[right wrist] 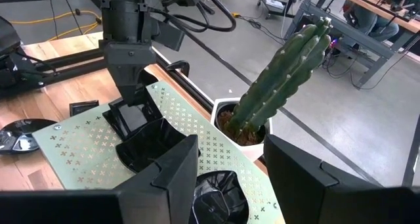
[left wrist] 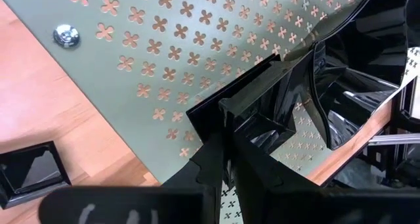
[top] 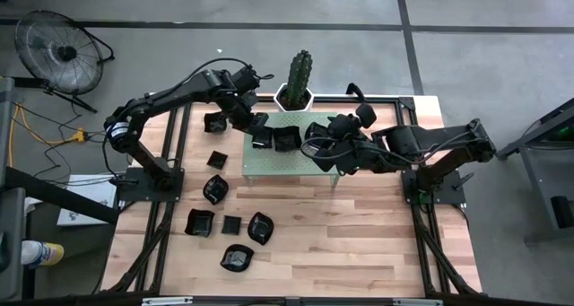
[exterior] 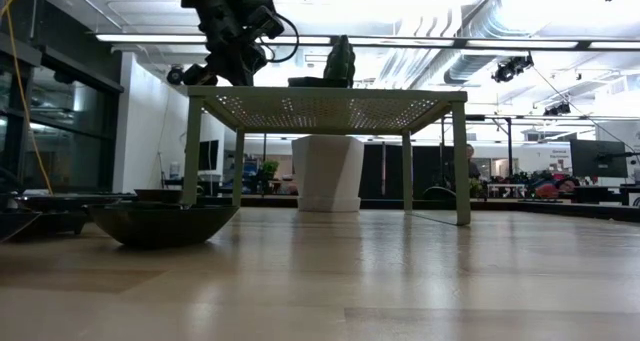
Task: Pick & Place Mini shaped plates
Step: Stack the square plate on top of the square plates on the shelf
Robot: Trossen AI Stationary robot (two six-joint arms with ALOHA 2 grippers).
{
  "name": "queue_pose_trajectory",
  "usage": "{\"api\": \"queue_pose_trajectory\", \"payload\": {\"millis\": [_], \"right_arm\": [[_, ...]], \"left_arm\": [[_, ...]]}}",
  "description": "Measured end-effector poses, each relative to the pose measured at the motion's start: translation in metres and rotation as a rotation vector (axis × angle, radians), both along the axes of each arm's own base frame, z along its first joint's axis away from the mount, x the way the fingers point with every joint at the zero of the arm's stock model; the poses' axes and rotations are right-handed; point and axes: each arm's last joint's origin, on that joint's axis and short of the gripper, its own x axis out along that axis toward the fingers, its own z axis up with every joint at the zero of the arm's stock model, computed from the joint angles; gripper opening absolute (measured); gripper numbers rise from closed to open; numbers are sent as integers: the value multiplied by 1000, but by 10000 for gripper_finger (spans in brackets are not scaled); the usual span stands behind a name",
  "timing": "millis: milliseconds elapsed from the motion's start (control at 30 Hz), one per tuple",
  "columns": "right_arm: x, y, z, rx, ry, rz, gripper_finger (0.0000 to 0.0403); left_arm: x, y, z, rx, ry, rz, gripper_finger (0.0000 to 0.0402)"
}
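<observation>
The left tool (left wrist: pixel 226 161) is closed on the rim of a square mini plate (left wrist: pixel 252 106), which sits low over the green perforated stand (left wrist: pixel 164 46), at its near-left part; I judge this a placing step. Directly beyond the tool's tip lie more plates (top: pixel 287 140) already on the stand, one of them touching or nearly touching the held one. To do it well, lower until the base rests flat on the stand, part the fingers only enough to free the rim, then lift straight up so the neighbour is not dragged. The right tool (right wrist: pixel 230 165) hovers over the stand's other side with its fingers partly open and empty. The remaining plates (top: pixel 215 191) lie on the surface (top: pixel 359 243), well apart from the left tool.
</observation>
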Motion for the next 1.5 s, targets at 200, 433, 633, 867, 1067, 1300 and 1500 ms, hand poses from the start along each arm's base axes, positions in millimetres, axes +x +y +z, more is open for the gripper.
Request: {"api": "queue_pose_trajectory", "payload": {"millis": [200,433,633,867,1067,1300,1500], "right_arm": [[0,0,0,2,-3,-1,170],[0,0,0,2,-3,-2,170],[0,0,0,2,-3,-1,170],[0,0,0,7,-9,-5,170],[0,0,0,14,-14,-6,170],[0,0,0,29,-14,2,170],[0,1,-1,43,-9,16,170]], "left_arm": [[0,0,0,6,-1,-9,29],[0,0,0,8,-8,-26,29],[0,-1,0,5,-23,-55,30],[0,-1,0,-6,-29,-60,83],[0,-1,1,-17,-36,-64,131],[0,-1,1,-13,-45,-99,143],[-2,-2,1,2,-34,-113,143]]}}
